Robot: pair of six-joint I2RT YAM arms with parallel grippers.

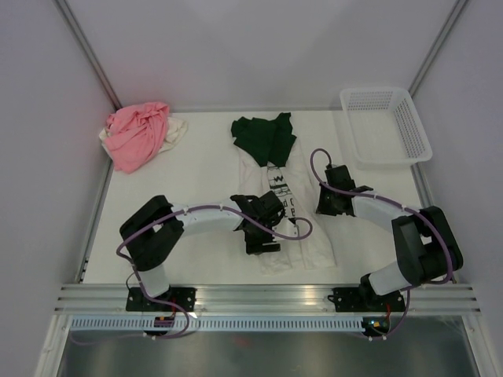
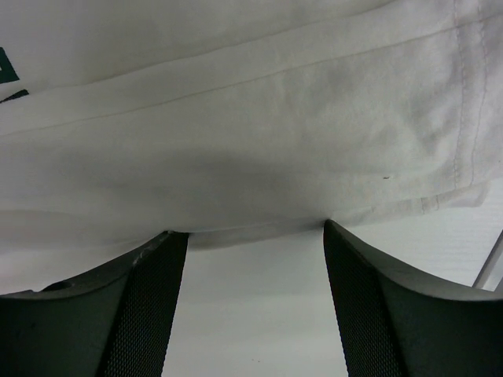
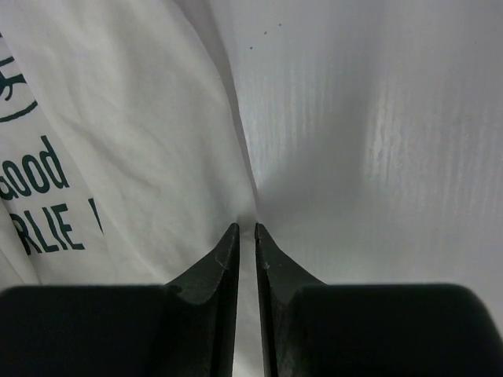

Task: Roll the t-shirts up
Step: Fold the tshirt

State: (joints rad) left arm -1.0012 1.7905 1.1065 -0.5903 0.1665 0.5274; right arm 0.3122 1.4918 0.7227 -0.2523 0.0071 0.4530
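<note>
A cream-white t-shirt (image 1: 314,239) with dark green lettering lies folded into a long strip down the middle of the table. Its dark green sleeves are folded in at its far end. My left gripper (image 1: 263,229) is at the strip's left edge. In the left wrist view the left gripper (image 2: 255,229) stands open, its tips just touching the hemmed cloth (image 2: 236,118). My right gripper (image 1: 326,200) is at the strip's right edge. Up close, the right gripper (image 3: 245,228) has its jaws nearly together, pinching the shirt's edge (image 3: 118,157) beside the lettering (image 3: 47,204).
A pink t-shirt (image 1: 137,135) is heaped at the back left corner with a plain cream one (image 1: 178,129) under it. A white mesh basket (image 1: 377,92) stands at the back right. Enclosure walls border the table on both sides.
</note>
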